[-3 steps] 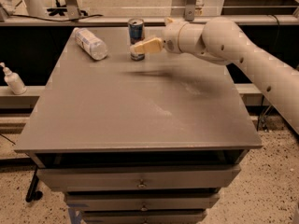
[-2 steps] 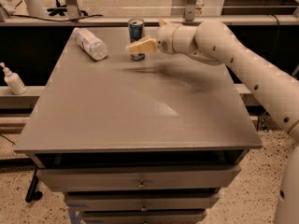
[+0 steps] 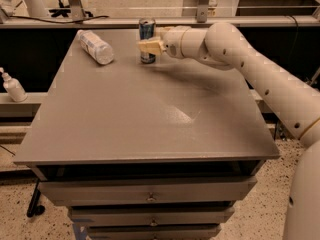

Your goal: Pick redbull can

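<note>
Claw [image 3: 149, 46] at upright blue-silver redbull can [image 3: 147, 29]

Upright redbull can [image 3: 147, 30], far edge (tool [image 3: 151, 45] beside)

From here the redbull can [image 3: 147, 29] at the far edge reads as smooth metal, blue and silver, with a slight gleam at its rim. My gripper [image 3: 149, 45] sits right against it, its tip a dull, matt cream. The arm [image 3: 250, 64] is a smooth off-white shell with a soft sheen. The bottle [image 3: 95, 46], far left, is clear plastic. The table [image 3: 150, 124] is matt grey with one faint shiny patch.
</note>
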You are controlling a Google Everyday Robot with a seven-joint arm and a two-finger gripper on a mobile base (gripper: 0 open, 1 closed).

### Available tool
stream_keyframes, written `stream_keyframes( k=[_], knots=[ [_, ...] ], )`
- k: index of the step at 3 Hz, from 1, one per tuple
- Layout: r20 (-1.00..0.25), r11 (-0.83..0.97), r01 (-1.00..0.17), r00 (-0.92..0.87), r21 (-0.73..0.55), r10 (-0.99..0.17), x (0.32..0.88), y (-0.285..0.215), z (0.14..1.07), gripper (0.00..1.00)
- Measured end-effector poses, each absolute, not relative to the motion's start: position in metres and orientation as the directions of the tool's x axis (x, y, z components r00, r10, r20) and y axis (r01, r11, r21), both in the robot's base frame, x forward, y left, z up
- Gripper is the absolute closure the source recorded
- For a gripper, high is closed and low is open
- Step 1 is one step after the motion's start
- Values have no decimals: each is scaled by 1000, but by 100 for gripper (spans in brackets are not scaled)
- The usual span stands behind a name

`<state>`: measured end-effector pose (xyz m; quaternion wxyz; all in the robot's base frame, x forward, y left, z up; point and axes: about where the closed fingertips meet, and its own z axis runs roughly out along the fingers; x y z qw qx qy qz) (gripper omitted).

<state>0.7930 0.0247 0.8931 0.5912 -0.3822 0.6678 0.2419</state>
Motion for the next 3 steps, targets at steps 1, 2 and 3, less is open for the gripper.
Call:
stream_keyframes(
  k=[1, 2, 3],
  knots=[
    [-977, 584, -802, -5, -124, -215, 787, 26, 896, 64],
    [-980, 575, -808, 13, -126, -197, 774, 26, 909, 87],
    [-988, 551, -826, 39, -117, -151, 754, 20, 931, 100]
  ],
)
